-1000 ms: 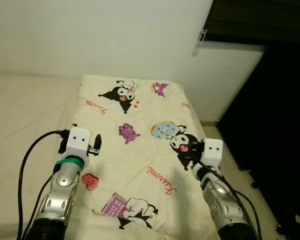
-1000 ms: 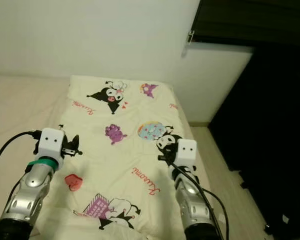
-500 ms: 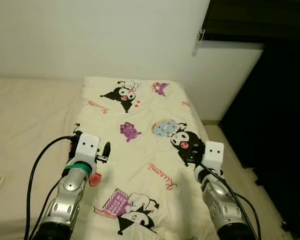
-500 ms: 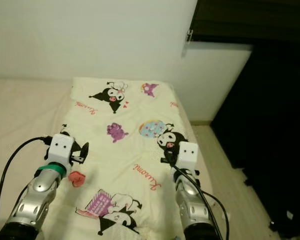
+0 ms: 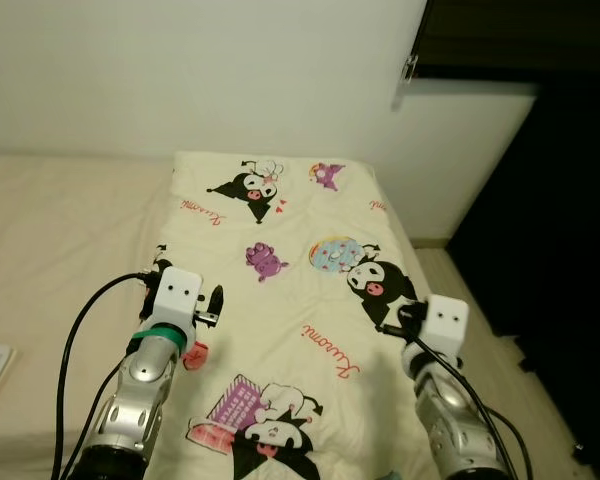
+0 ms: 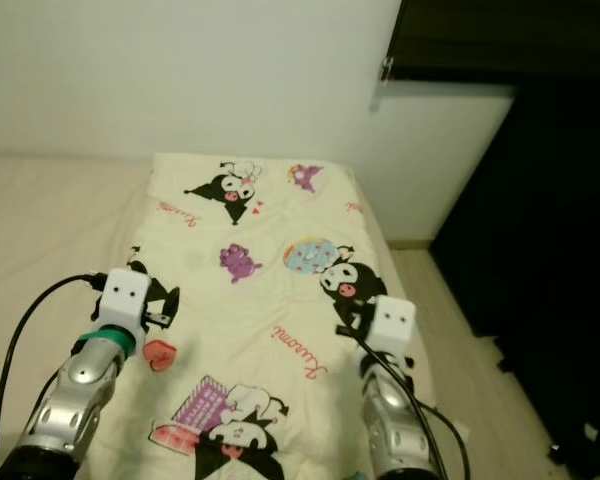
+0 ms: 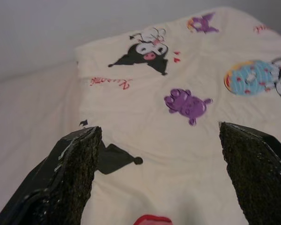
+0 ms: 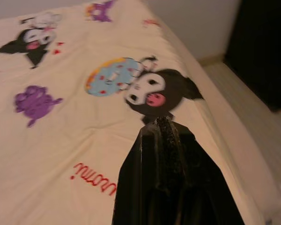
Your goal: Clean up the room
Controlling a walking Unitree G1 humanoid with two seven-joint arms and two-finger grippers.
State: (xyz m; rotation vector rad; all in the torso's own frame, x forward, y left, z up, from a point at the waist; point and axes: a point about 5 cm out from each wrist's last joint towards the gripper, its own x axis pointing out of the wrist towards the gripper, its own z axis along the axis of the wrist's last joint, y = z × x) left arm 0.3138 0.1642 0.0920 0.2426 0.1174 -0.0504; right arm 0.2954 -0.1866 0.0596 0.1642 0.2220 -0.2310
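Your left gripper (image 7: 159, 173) hangs spread wide above the cartoon-print blanket (image 5: 300, 270); your right gripper (image 8: 165, 136) looks pinched closed, seemingly on nothing.

1. A bed (image 5: 60, 210) with a plain cream surface runs along the white wall.
2. A cream blanket (image 5: 290, 300) printed with black cartoon figures, a purple creature and a blue donut lies spread flat over the bed's right part, reaching its right edge.

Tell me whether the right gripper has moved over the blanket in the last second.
Yes. The right gripper has pulled back toward the robot, off the black cartoon character print on the blanket.
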